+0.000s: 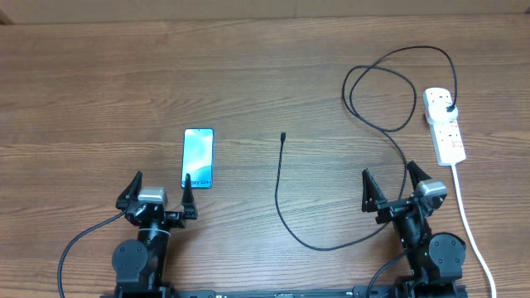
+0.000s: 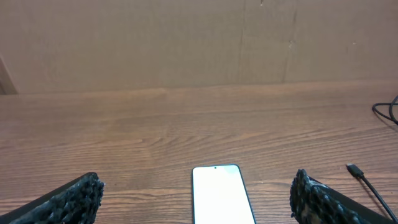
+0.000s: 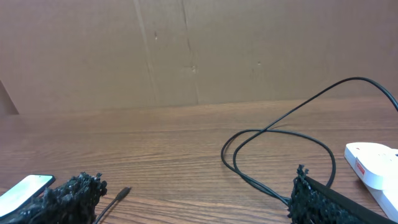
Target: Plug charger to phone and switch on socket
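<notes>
The phone (image 1: 198, 156) lies flat on the wooden table, screen lit, just ahead of my left gripper (image 1: 160, 194), which is open and empty. It also shows in the left wrist view (image 2: 220, 195) between the open fingers. The charger cable (image 1: 281, 194) runs from its small plug tip (image 1: 282, 136) at mid-table, loops near my right gripper (image 1: 391, 189), and curls up to its black plug (image 1: 448, 108) in the socket (image 1: 443, 124) at the right. My right gripper is open and empty. The tip shows in the right wrist view (image 3: 123, 192), and the socket shows there too (image 3: 374, 171).
The socket's thick white cord (image 1: 469, 223) runs down the right side past my right arm to the table's front edge. A brown cardboard wall (image 2: 199, 43) stands behind the table.
</notes>
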Tool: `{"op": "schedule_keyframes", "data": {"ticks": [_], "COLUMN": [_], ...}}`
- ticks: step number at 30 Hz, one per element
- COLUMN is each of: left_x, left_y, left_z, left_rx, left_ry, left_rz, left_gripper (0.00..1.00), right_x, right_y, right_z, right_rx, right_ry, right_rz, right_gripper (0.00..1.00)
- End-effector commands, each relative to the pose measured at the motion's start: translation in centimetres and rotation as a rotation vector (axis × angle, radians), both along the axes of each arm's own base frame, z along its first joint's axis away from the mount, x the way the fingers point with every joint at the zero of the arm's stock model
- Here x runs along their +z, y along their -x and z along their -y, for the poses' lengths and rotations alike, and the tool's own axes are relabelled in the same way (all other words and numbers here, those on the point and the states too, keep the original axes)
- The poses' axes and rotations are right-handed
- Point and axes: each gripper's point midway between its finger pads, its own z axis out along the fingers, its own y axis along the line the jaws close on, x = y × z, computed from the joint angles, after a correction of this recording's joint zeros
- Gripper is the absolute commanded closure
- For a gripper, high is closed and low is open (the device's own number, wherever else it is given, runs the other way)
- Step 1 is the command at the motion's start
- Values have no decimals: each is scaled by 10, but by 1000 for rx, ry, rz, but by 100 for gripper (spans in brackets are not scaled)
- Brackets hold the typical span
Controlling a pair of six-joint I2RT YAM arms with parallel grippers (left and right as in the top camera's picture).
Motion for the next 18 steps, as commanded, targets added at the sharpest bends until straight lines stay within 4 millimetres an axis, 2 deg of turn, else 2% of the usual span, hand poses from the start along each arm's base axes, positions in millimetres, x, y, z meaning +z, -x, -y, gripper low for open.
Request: {"op": "schedule_keyframes", "data": {"ticks": [1,18], "left_x": [0,8], "left_y": [0,0], "left_z": [0,-3], "left_rx": [-3,16], "left_ry": [-12,-13], "left_rz": [10,40], "left_gripper": [1,0], "right_x": [-2,-2], "right_y": [0,0], "right_z": [-1,-1], "right_rx": [6,6], "right_ry": [0,0], "right_rz": [5,5], "right_gripper": [0,0]}}
